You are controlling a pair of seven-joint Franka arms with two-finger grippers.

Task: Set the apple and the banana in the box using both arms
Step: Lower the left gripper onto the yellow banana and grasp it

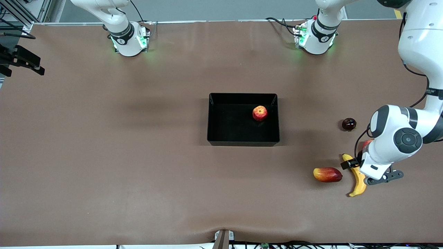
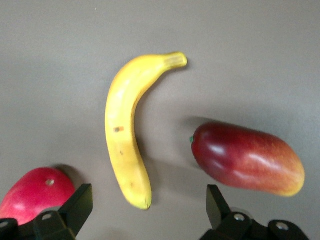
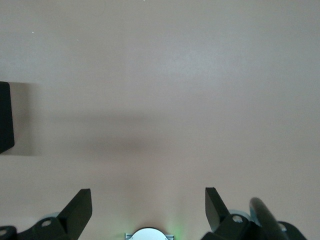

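Banana (image 2: 125, 135) smooth, curved, on matte table; left claw (image 2: 147, 207) wide above; right claw (image 3: 147, 207) wide.

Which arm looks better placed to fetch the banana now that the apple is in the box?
The left. Its open gripper hangs right over the banana, beside the mango. The right gripper, also open, waits over bare table near its base.

Even, soft overhead light casts faint shadows on the table (image 1: 104, 155); wrist views are slightly soft, without glare.
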